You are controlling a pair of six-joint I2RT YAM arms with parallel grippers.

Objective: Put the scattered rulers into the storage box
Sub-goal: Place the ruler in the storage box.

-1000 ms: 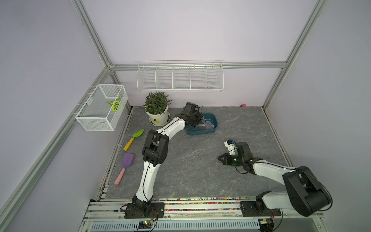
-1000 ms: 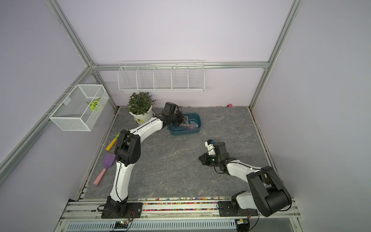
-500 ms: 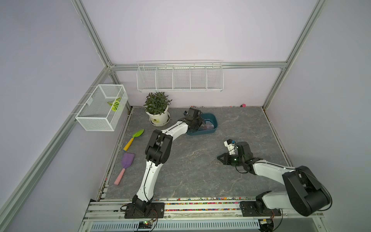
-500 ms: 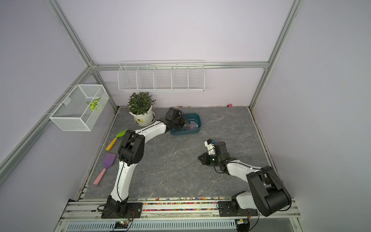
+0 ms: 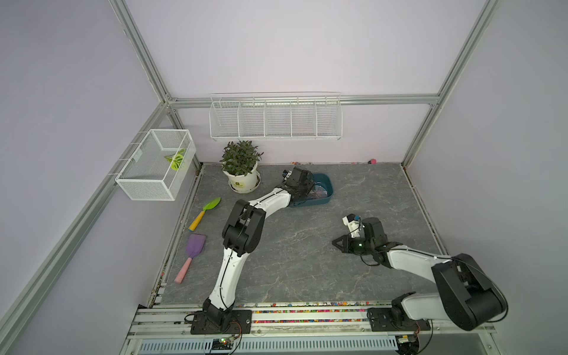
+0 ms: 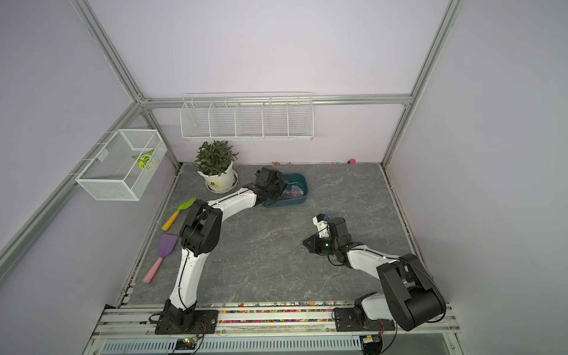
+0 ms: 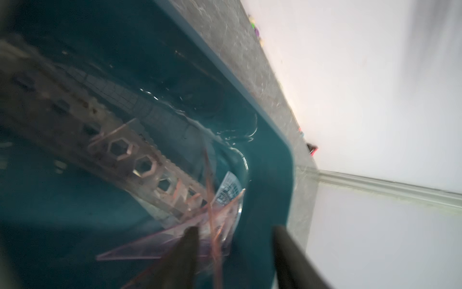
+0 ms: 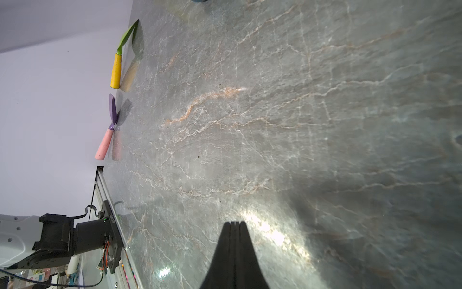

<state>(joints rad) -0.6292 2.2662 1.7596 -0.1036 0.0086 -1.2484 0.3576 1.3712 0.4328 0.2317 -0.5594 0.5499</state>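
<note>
Near: right gripper [image 8: 233, 222] pressed together, low over the table [image 8: 275, 112]. Far: left gripper [image 7: 233, 229] spread inside the storage box [image 7: 270, 180] — rulers [image 7: 125, 140] lie just under it, long strip along the box wall; left arm nearer.

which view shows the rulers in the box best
The left wrist view: the rulers fill the frame inside the storage box, cutouts and markings visible, if blurred. In both top views they are a small purplish patch. The right wrist view shows none.
</note>
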